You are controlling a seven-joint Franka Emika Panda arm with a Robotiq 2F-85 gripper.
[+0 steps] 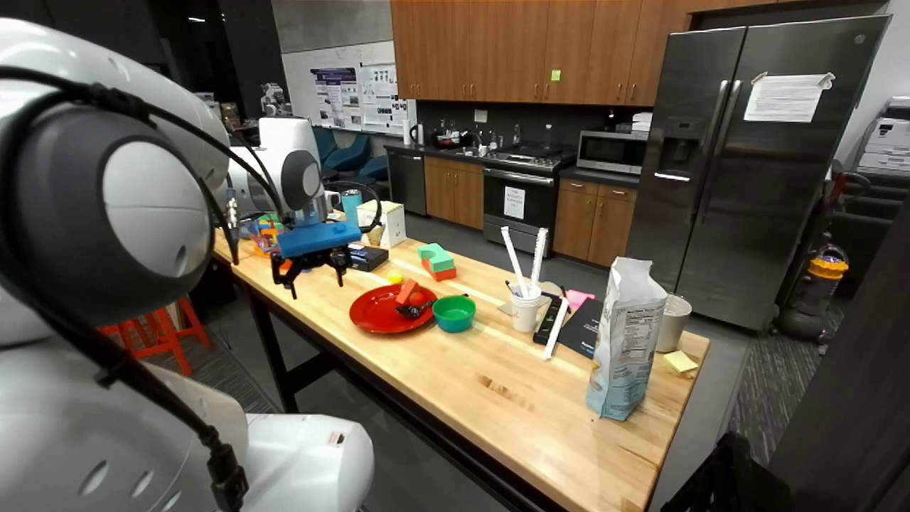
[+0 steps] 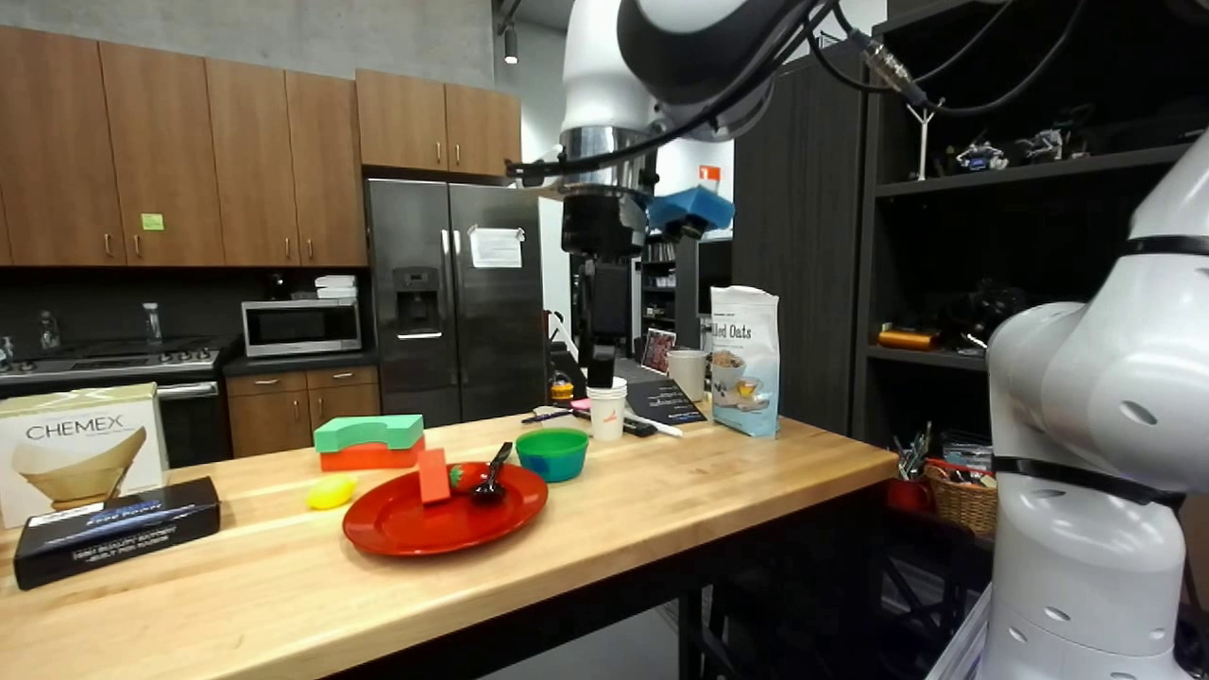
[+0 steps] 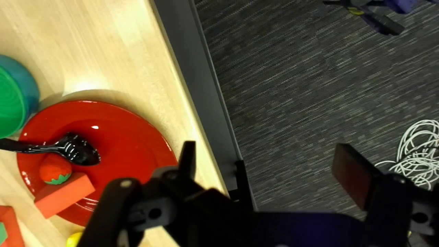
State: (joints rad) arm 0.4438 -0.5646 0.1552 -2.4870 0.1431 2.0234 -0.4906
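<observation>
My gripper [image 3: 267, 154] stands open with nothing between its fingers, raised above the table's long edge; in the wrist view floor shows between the fingertips. In both exterior views the gripper [image 1: 315, 284] hangs in the air, touching nothing. Nearest in the wrist view is a red plate [image 3: 123, 137], partly covered by a finger. On it lie a black spoon [image 3: 79, 151], a red toy fruit with green leaves [image 3: 55, 168] and an orange-red block [image 3: 65, 193] leaning over the rim. Close beside the plate sits a green bowl [image 3: 12, 99].
A yellow toy lemon [image 2: 331, 492] and a green arch block [image 2: 368, 433] on a red block lie behind the plate. A black box [image 2: 118, 529] and Chemex box [image 2: 80, 449] stand at one end; paper cups [image 1: 525, 313] and an oats bag [image 1: 625, 341] toward the opposite end.
</observation>
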